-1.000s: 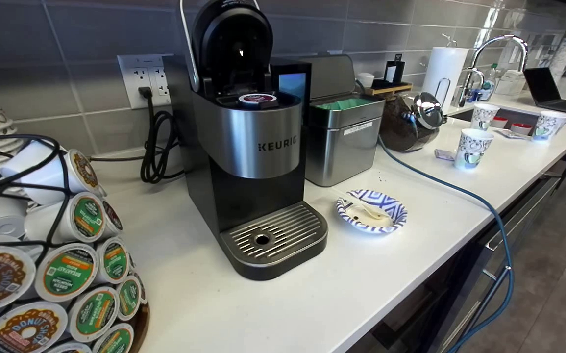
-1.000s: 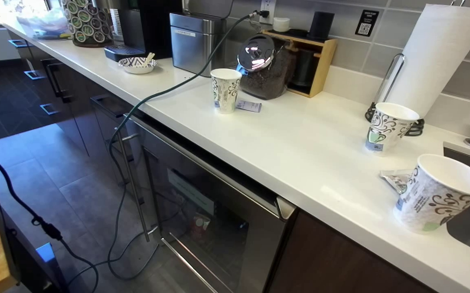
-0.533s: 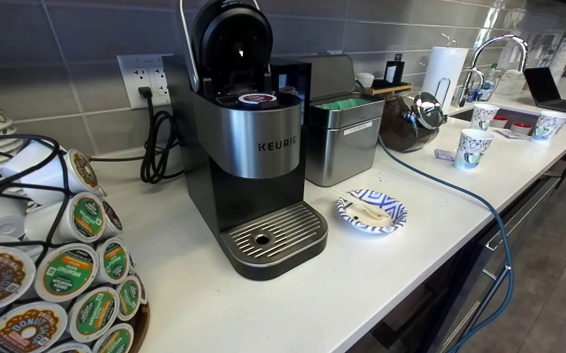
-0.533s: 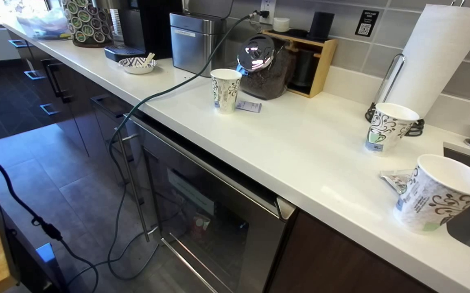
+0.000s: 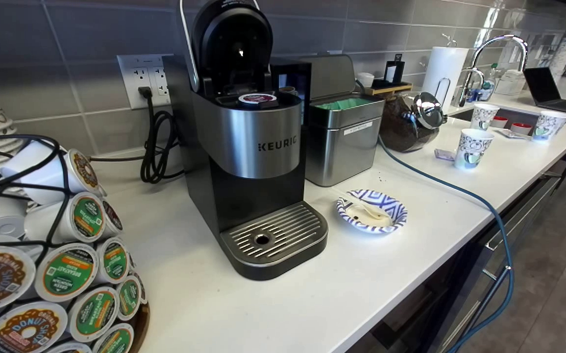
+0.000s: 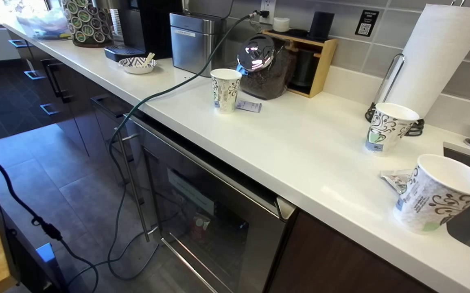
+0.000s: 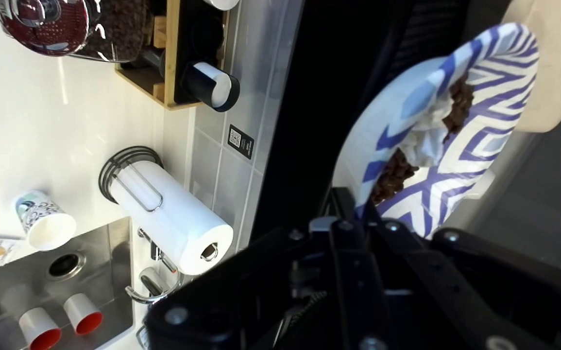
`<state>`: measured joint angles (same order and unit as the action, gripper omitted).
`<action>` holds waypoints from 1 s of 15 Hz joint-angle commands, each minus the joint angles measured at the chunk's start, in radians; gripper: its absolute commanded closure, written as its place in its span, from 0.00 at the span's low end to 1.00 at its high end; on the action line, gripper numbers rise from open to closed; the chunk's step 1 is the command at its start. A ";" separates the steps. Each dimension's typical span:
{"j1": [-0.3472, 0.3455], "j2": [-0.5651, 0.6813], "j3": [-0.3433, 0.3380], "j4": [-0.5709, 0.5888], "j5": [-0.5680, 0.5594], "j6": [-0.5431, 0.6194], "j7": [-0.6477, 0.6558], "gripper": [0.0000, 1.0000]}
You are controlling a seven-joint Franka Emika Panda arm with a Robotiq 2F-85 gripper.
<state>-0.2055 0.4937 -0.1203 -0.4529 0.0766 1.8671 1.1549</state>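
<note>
In the wrist view, the Robotiq gripper [image 7: 355, 209] is holding a zigzag-patterned paper bowl [image 7: 491, 116] by its rim, the fingers [image 7: 343, 201] sitting narrow around the thin wall. The bowl is facing roughly upward and carrying dark brown bits [image 7: 397, 175] and a crumpled white scrap [image 7: 426, 146]; where it is hanging relative to the edges of the countertop [image 6: 300, 138], I cannot tell. Near the back edge, a paper towel roll [image 7: 183, 233] is standing beside the steel sink [image 7: 105, 257]. Closer to the front edge, another paper bowl [image 5: 395, 208] is resting beside a Keurig coffee maker [image 5: 253, 142], whose lid [image 5: 231, 44] is standing raised.
</note>
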 commanded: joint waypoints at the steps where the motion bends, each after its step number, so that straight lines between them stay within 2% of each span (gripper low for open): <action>1: 0.016 0.014 -0.011 0.007 -0.036 0.044 0.034 0.99; 5: 0.029 0.020 -0.020 0.012 -0.066 0.108 0.026 0.99; 15: 0.082 0.016 -0.011 0.001 -0.095 0.097 -0.094 0.99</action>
<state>-0.1377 0.5055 -0.1315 -0.4528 0.0048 1.9612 1.0860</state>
